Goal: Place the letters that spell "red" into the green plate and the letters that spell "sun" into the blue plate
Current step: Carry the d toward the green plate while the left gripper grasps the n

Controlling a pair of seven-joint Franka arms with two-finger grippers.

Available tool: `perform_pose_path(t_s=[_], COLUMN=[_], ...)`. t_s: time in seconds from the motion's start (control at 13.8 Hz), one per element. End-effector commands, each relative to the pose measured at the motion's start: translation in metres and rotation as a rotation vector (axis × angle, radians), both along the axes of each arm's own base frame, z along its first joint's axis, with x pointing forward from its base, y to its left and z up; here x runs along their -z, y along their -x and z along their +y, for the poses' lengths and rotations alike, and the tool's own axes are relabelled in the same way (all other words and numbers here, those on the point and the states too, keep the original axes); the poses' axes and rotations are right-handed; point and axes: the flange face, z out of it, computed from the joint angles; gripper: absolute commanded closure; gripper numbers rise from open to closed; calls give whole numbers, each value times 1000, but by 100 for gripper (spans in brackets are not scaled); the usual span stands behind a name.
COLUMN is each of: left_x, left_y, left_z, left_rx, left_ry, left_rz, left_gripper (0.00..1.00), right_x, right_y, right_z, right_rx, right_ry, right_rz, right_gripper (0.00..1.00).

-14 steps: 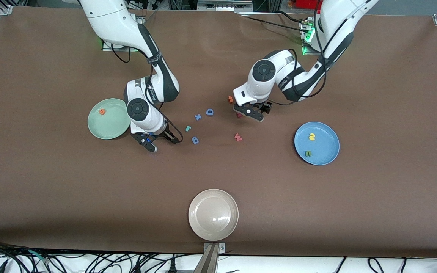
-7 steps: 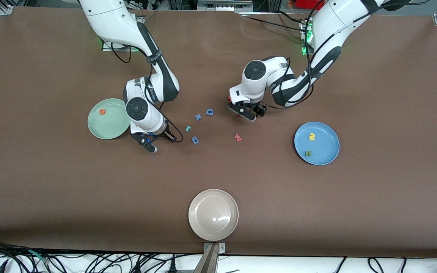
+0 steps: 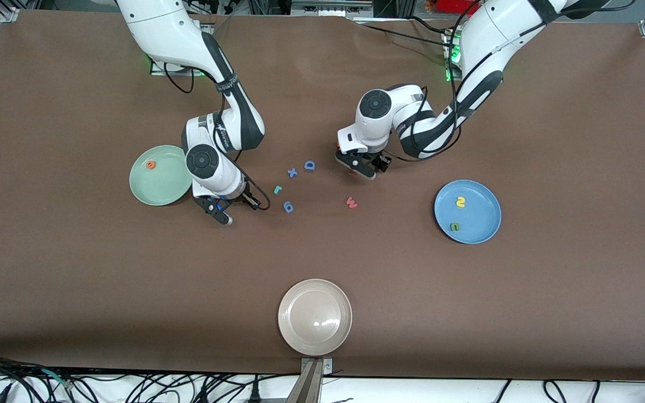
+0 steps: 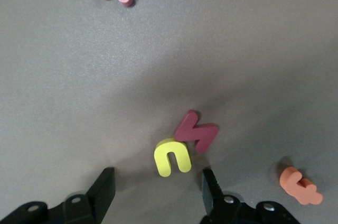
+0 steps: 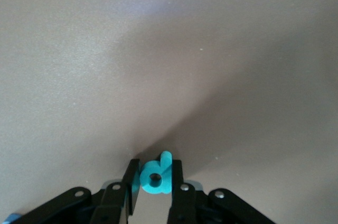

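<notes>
**Inspector A:** Nearest items first?

**Inspector B:** Beige plate (image 3: 314,317) at the front edge of the worktop (image 3: 76,268). Farther back, the blue plate (image 3: 467,211) carries a green "n" (image 3: 454,226) and a yellow "s" (image 3: 460,202).

**Inspector A:** The grippers?

**Inspector B:** Right gripper (image 5: 154,182) is low beside the green plate (image 3: 157,175), fingers clamped on the teal "d" (image 5: 156,175). An orange "e" (image 3: 151,165) lies in that plate; a teal "r" (image 3: 277,190) lies loose mid-worktop.

**Inspector A:** Left?

**Inspector B:** Left gripper (image 4: 157,192) is down farther back, fingers apart either side of the yellow "u" (image 4: 172,157), which touches a dark red letter (image 4: 197,133).
</notes>
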Motion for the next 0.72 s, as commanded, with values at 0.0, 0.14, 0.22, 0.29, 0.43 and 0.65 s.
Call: perform_pose_path(t_s=[0.0,0.14,0.22,0.29,0.43,0.65], left_x=[1,0,1,1,3,2], left_y=[-5,-6,-5,-6,-5,-6], left_z=[-5,-7,-7,-7,-6,-6], left_rx=[7,0,0,9,13,12], left_ry=[26,30,30,29,27,28], left_rz=[-25,-26,-25,-26,-24,-25], left_gripper=[25,25,25,26,34,55], right_x=[-38,-57,-67,-76,-89,-108], right_y=[-5,-10,-13,-14,-19,-25], right_z=[-15,-36,-50,-61,-85,-125], right_rx=[-11,-35,-52,-67,-95,-147], right_ry=[-22,-23,-25,-29,-36,-53], right_rz=[35,72,91,105,125,143], right_gripper=[100,100,100,100,100,100])
